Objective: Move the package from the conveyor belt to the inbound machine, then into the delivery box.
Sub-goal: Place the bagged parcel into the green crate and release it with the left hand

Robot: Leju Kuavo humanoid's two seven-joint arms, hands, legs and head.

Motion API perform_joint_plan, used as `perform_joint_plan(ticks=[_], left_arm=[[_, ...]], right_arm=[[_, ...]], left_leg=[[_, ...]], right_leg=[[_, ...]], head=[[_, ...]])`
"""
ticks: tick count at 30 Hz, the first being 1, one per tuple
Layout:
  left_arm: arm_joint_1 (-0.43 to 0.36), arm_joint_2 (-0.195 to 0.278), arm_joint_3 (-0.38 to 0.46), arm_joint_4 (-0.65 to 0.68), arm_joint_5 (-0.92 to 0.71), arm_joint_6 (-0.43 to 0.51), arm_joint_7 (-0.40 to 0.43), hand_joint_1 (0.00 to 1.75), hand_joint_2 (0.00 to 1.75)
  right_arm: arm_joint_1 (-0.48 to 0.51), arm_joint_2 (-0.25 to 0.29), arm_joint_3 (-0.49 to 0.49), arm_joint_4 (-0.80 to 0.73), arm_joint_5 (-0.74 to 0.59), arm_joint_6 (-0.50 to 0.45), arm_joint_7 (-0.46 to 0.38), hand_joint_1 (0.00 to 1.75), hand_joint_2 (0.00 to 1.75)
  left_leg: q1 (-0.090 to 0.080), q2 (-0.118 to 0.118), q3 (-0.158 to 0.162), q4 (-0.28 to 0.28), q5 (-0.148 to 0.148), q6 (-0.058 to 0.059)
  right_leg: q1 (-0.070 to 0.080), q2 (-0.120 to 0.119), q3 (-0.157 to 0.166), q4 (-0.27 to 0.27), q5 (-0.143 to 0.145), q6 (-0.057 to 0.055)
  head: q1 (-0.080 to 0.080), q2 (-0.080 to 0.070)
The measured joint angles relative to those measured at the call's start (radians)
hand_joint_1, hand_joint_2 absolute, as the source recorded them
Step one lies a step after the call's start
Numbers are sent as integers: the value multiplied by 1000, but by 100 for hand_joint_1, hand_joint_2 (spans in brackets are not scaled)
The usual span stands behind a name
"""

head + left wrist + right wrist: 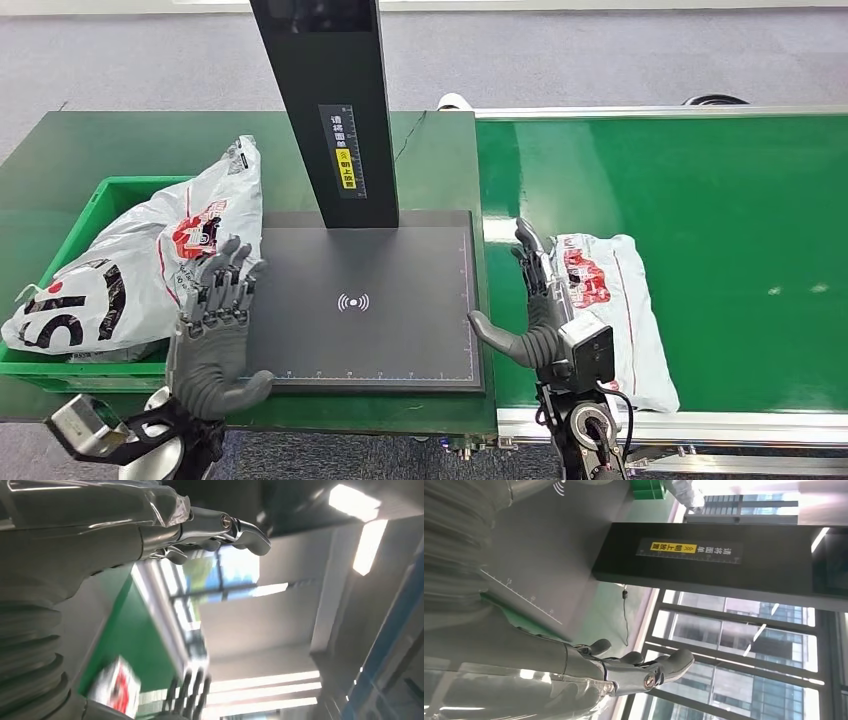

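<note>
Just beside the right hand (540, 300), on its outer side, the package (615, 310) lies flat on the green conveyor belt (720, 210): a white plastic mailer with red print, near the belt's front edge. The hand's fingers (530, 255) are stretched out straight and close together, edge-on along the package's near side; whether they touch it cannot be told. Its thumb is spread wide toward the inbound machine (370, 300), and the hand holds nothing.

On the thumb side of that hand sits the machine's dark flat scanning plate with a white wireless symbol at its middle, and a black upright post (325, 110) rises from its back edge, carrying a yellow and white label.

Across the plate, the left hand (215, 320) is moving over the plate's front corner, fingers spread apart and slightly bent, thumb out toward the plate, empty. Right beside its fingertips, on the outer side, stands the green delivery box (95, 215), with a bulky white bag (150, 260) bearing black and red print inside it and rising over its rim.
</note>
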Motion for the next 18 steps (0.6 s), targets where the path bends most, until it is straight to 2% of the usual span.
perform_joint_plan(ticks=[3,9,18], left_arm=[[-28,-2,-30,113,35,-38,61,0,175],[-77,-20,-75,318,31,12,88,0,175],[-97,-35,-86,406,47,35,121,0,175]], right_arm=[[-7,3,-1,14,-16,-8,29,0,175],[-11,5,-1,44,-11,-26,66,0,175],[-11,5,0,78,6,-35,107,0,175]], left_leg=[[0,0,0,0,0,0],[0,0,0,0,0,0],[0,0,0,0,0,0]], right_leg=[[0,0,0,0,0,0],[0,0,0,0,0,0],[0,0,0,0,0,0]], head=[[0,0],[0,0],[0,0]])
